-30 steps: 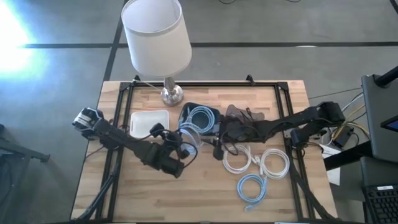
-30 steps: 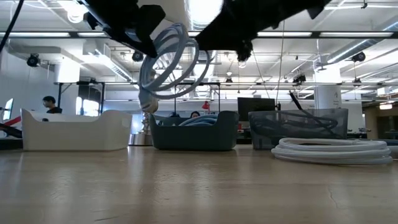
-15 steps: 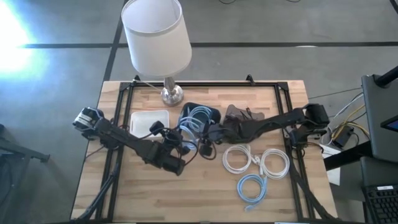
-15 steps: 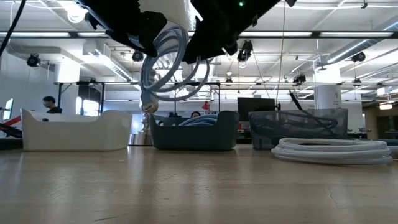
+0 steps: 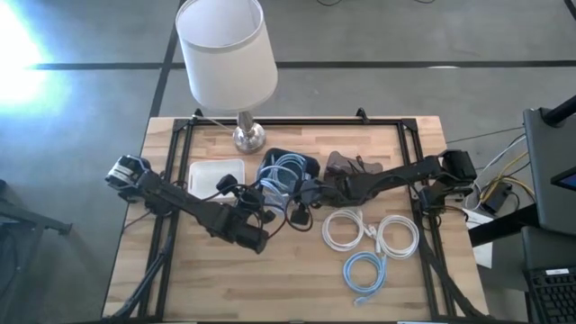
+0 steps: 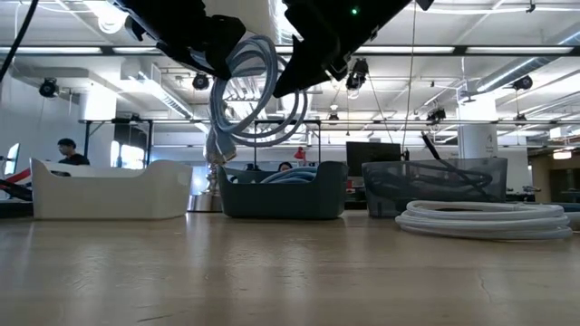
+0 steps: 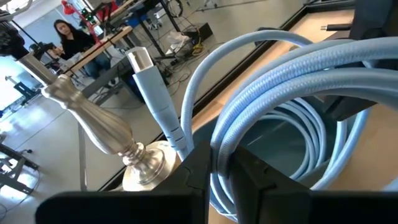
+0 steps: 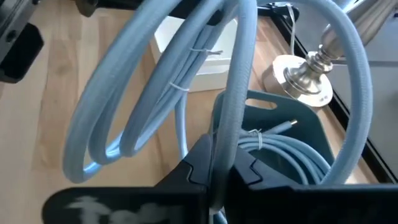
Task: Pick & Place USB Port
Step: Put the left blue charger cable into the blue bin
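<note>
Both hands grip one coiled blue cable (image 6: pixel 251 95) in mid-air just above the dark bin (image 5: pixel 286 167), the left hand (image 7: pixel 211 163) pinching several strands and the right hand (image 8: pixel 221 163) clamped on a single loop. A clean handover seems to call for one hand letting go before the other moves, then lowering the coil straight into the bin, where another blue coil (image 8: pixel 283 160) already lies. Beside the bin stand a white tray (image 5: pixel 214 175) and a lamp (image 5: pixel 227 54); on its other side a mesh basket (image 6: pixel 435 183). White coils (image 5: pixel 373 233) and a blue one (image 5: pixel 364 273) crowd the tabletop (image 5: pixel 297 292) nearby.
</note>
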